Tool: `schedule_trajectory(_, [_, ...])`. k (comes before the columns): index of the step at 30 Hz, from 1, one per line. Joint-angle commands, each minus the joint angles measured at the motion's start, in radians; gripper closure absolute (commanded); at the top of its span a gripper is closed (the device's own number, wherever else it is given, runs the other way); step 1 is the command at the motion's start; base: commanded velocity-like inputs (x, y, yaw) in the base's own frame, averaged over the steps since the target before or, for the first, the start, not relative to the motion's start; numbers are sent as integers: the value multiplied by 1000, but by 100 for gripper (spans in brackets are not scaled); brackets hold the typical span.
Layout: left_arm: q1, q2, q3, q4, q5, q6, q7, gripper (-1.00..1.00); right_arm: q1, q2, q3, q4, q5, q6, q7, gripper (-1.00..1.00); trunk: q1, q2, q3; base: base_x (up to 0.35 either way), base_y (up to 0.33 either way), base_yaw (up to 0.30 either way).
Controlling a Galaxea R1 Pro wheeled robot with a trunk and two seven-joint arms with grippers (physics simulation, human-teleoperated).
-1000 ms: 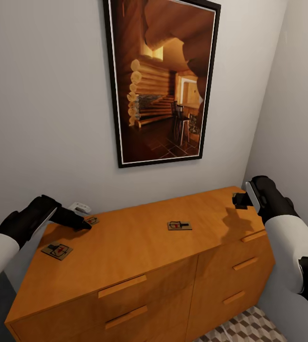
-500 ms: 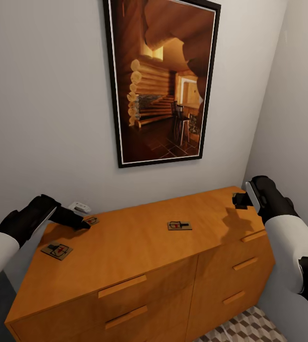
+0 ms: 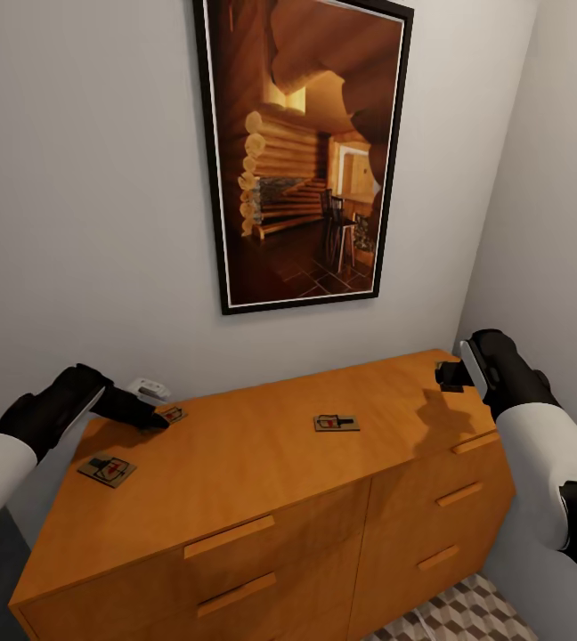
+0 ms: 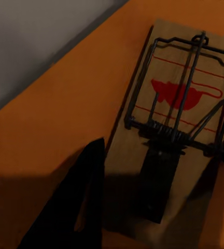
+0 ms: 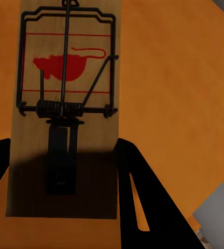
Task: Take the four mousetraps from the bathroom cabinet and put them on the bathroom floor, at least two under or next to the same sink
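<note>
The orange-brown cabinet (image 3: 253,472) stands against the wall with mousetraps on its flat top. One mousetrap (image 3: 336,423) lies mid-top and another (image 3: 107,469) near the left front. My left gripper (image 3: 157,418) sits at the back left, its fingers (image 4: 75,207) against the long edges of a third mousetrap (image 4: 179,98), which rests on the wood. At the back right corner my right gripper (image 3: 449,376) is shut the same way on a fourth mousetrap (image 5: 68,62), with its fingers (image 5: 135,192) touching both sides of the board.
A large framed picture (image 3: 302,151) hangs on the grey wall above the cabinet. A small white fitting (image 3: 150,388) is part of my left gripper. The right wall (image 3: 556,223) is close to my right arm. Cube-patterned floor tiles (image 3: 467,616) show at the cabinet's foot.
My left gripper has shifted very slightly back toward the wall. The right arm and the mousetraps stay where they were.
</note>
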Motion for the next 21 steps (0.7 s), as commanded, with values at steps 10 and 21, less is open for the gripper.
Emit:
schedule_trajectory(10, [38, -11, -6, 12, -10, 3, 1, 100, -1, 1, -2, -1, 3, 4, 3, 100, 0, 0, -1, 0, 0, 0])
schedule_trajectory(21, [38, -4, -5, -123, -10, 15, -115, 100, -1, 1, -2, -1, 3, 4, 3, 100, 0, 0, -1, 0, 0, 0])
